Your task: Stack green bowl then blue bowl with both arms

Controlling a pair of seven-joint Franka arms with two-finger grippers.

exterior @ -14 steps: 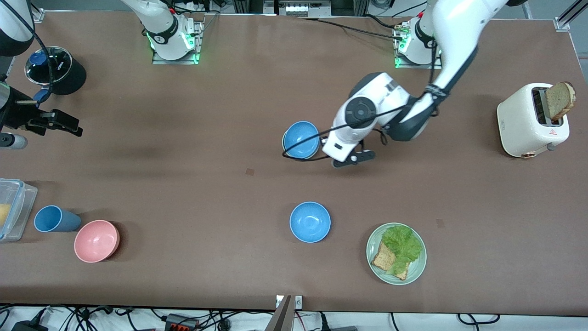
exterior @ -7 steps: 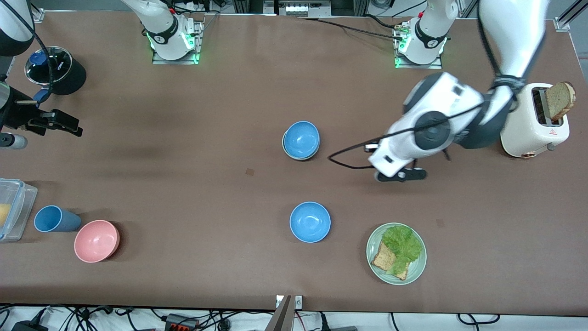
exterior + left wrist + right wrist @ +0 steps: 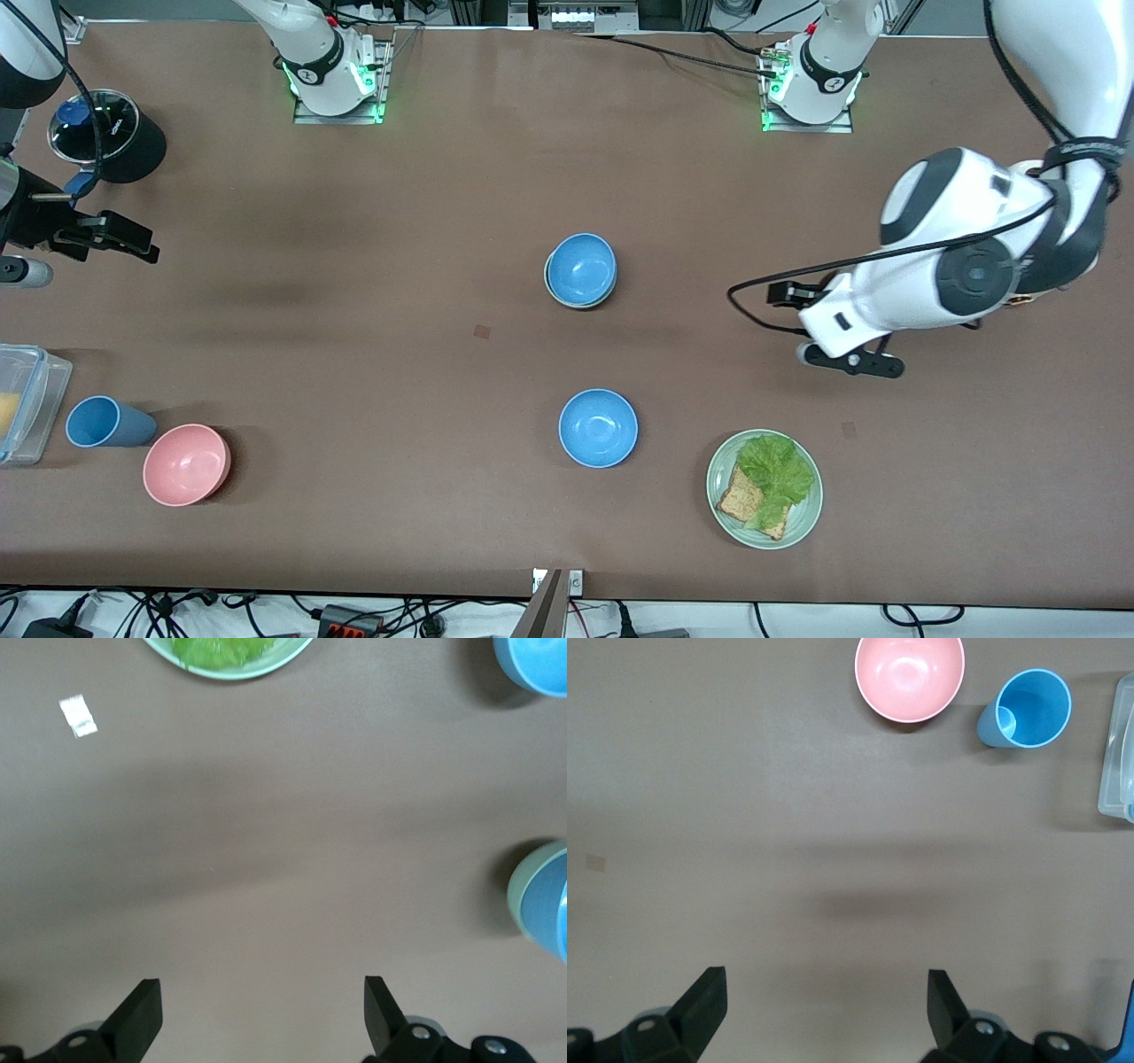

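Left gripper point(image 3: 257, 1019) spread above matte brown table point(image 3: 266, 859).

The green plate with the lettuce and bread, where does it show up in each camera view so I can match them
Front view: the green plate sits low in the picture, beside the lone blue bowl, toward the left arm's end of the table.
Left wrist view: only its rim and lettuce show, cut off at the picture's edge.
Right wrist view: not in it.
Shared landmark: the lone blue bowl, in the front and left wrist views.

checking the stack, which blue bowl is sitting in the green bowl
The blue bowl farther from the front camera; a green bowl rim shows under it. The nearer blue bowl sits alone.
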